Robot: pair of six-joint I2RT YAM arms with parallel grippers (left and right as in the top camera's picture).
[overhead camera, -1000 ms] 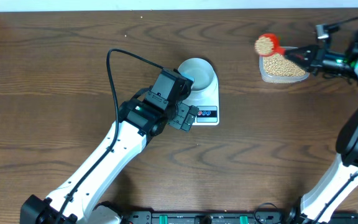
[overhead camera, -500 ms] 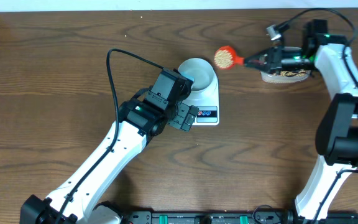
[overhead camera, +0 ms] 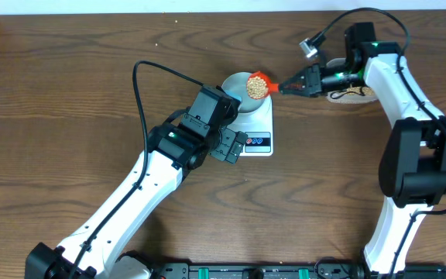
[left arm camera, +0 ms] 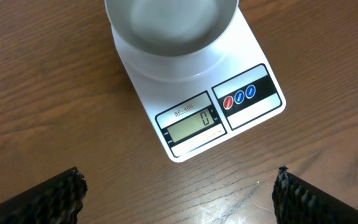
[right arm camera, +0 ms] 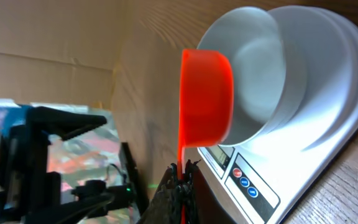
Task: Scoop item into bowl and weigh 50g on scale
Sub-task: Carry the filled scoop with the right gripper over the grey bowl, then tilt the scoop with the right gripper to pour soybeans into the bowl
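One white scale (overhead camera: 260, 132) on desk (overhead camera: 68, 93) reading 0, one bowl (left arm camera: 169, 25) on scale, empty, one red scoop (overhead camera: 257, 85) heaped with beans (overhead camera: 255, 87) above scale's right rear, right fingers (right arm camera: 178, 193) clamped on scoop handle, left fingers (left arm camera: 55, 196) wide at scale's front-left, one tub (overhead camera: 341, 98) right of scale

A: What else is here?
B: A wood-grain worktop (overhead camera: 68, 93) — a red scoop (overhead camera: 259, 84) raised above it, a clear plastic tub (overhead camera: 339, 98) far right, mostly hidden.
A: The edges?
B: A black rail (overhead camera: 254, 272) along the near one.
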